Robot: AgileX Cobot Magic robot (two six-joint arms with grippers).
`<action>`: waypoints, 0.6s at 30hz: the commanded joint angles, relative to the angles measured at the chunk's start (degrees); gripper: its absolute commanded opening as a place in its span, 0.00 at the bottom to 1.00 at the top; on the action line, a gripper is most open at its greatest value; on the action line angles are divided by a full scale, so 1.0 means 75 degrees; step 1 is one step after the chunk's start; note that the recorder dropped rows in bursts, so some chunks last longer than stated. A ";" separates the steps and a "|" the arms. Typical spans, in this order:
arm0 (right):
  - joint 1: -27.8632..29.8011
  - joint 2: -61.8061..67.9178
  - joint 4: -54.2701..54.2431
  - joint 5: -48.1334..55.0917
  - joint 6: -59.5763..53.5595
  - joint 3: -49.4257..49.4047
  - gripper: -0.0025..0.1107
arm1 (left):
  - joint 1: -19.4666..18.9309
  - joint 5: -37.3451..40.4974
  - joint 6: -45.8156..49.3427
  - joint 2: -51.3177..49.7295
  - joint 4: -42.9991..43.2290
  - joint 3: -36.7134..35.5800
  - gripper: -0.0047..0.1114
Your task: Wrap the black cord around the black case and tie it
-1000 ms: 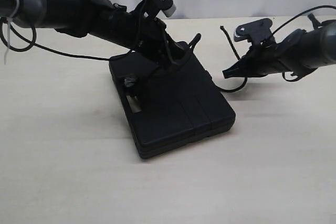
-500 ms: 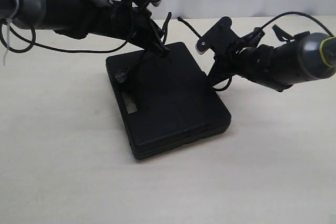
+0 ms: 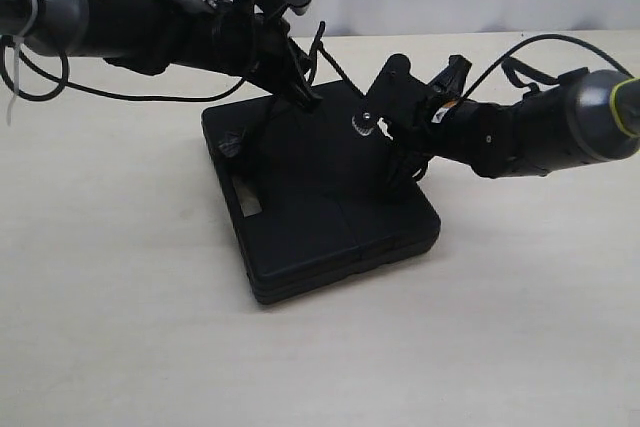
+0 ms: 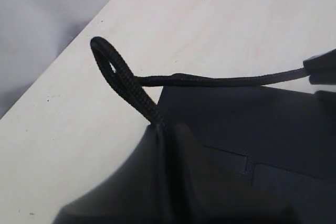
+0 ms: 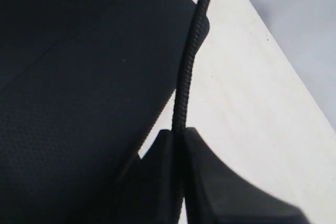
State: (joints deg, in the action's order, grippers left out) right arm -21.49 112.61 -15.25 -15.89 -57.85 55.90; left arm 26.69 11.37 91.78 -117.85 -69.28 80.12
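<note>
The black case (image 3: 330, 207) lies flat on the pale table, its handle slot (image 3: 247, 209) toward the left. My left gripper (image 3: 312, 99) hovers over the case's far edge, shut on the black cord; in the left wrist view the cord's doubled loop (image 4: 107, 64) sticks out of the left gripper (image 4: 165, 128), and a strand (image 4: 220, 81) runs off across the case (image 4: 262, 129). My right gripper (image 3: 395, 179) points down onto the case's right part, shut on the cord (image 5: 190, 61) beside the case's edge (image 5: 79, 77). The right gripper (image 5: 178, 132) pinches it tight.
The pale table (image 3: 120, 327) stretches around the case on all sides. A thin black robot cable (image 3: 130, 97) trails under the left arm, and another (image 3: 520, 47) arcs over the right arm. A light wall rises behind the table.
My right gripper has swung left with the cord, from beside the case to above its right part. The left gripper moved to the far edge, then held still. The case shifted slightly left.
</note>
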 commanded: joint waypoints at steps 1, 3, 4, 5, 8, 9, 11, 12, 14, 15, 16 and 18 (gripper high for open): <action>-0.0003 -0.0070 0.0156 0.0077 0.0073 -0.0025 0.06 | -0.0053 -0.0134 0.0188 0.0057 -0.0049 -0.0059 0.04; -0.0003 -0.0070 0.0156 0.0077 0.0073 -0.0025 0.06 | -0.0053 -0.0107 0.0202 0.0057 -0.0049 -0.0059 0.04; -0.0003 -0.0070 0.0156 0.0077 0.0095 -0.0025 0.06 | -0.0053 -0.0142 0.0200 0.0057 -0.0049 -0.0059 0.04; -0.0003 -0.0070 0.0156 0.0077 0.0095 -0.0025 0.06 | -0.0053 -0.0159 0.0200 0.0057 -0.0049 -0.0059 0.04; -0.0003 -0.0117 0.0156 0.0077 0.0095 -0.0025 0.06 | -0.0053 -0.0210 0.0325 0.0025 -0.0032 -0.0059 0.04; -0.0003 -0.0140 0.0156 0.0077 0.0095 -0.0025 0.06 | -0.0053 -0.0187 0.0460 -0.0005 -0.0032 -0.0059 0.04; -0.0003 -0.0241 0.0156 0.0112 0.0203 -0.0025 0.06 | -0.0053 -0.0206 0.0687 -0.0104 -0.0032 -0.0059 0.04; -0.0003 -0.0281 0.0156 0.0130 0.0239 -0.0025 0.06 | -0.0053 -0.0302 0.0801 -0.0180 -0.0032 -0.0059 0.04; -0.0003 -0.0355 0.0156 0.0164 0.0273 -0.0025 0.06 | -0.0053 -0.0684 0.0869 -0.0253 -0.0032 -0.0059 0.04; -0.0003 -0.0370 0.0156 0.0190 0.0295 -0.0039 0.06 | -0.0053 -0.0887 0.0869 -0.0294 -0.0032 -0.0059 0.04; -0.0003 -0.0370 0.0156 0.0270 0.0295 -0.0039 0.06 | -0.0053 -0.1066 0.0869 -0.0307 -0.0046 -0.0059 0.04; -0.0003 -0.0370 0.0313 0.0336 0.0295 -0.0039 0.06 | -0.0053 -0.1108 0.0754 -0.0307 -0.0048 0.0011 0.04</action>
State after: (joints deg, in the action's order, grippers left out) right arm -21.49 110.33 -14.12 -14.46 -56.15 55.90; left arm 26.61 4.92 97.75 -120.04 -69.28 80.03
